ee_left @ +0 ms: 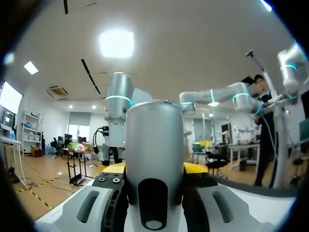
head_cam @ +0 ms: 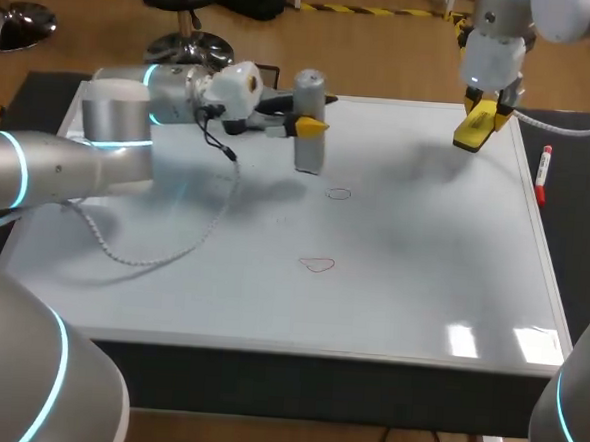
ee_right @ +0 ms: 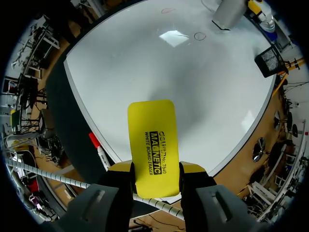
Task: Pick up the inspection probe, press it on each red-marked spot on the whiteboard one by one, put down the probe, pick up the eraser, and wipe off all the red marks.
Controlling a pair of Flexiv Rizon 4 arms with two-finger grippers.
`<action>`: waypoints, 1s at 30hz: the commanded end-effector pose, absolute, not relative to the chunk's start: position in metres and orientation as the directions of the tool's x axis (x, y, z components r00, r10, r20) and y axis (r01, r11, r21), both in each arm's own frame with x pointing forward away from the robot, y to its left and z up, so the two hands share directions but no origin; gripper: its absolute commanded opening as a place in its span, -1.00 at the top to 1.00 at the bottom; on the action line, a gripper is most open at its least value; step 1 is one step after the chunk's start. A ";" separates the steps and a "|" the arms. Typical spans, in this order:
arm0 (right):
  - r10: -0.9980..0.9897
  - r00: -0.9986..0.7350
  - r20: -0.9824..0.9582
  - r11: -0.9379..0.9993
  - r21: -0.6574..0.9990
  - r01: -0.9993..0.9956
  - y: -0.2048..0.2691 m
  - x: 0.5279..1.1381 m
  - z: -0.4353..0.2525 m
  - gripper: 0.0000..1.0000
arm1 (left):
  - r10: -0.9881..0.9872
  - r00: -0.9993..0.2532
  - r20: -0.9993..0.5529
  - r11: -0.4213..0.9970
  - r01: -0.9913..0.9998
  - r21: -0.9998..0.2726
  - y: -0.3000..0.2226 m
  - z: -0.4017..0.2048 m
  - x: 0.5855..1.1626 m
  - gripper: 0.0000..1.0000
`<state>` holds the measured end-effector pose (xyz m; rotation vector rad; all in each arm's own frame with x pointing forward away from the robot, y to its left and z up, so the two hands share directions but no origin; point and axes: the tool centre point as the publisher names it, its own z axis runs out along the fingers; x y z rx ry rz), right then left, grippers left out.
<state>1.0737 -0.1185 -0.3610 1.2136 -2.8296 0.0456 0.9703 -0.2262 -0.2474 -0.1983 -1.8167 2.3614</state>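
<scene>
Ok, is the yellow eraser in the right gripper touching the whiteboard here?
Apart. The right wrist view shows the eraser, clamped in the right gripper, hanging well above the whiteboard, with its shadow lying separate on the surface.

A white marker (head_cam: pixel 543 174) with a red cap is lying flat on the dark table (head_cam: pixel 580 228), along its right side toward the far end. It is running roughly parallel to the table's right edge.
</scene>
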 end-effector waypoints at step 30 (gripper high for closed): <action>-0.724 -0.686 0.073 0.688 -0.002 -0.726 -0.119 1.075 -0.360 1.00 | -0.211 -0.977 -0.039 -0.194 0.081 -0.978 -0.020 -0.214 1.005 1.00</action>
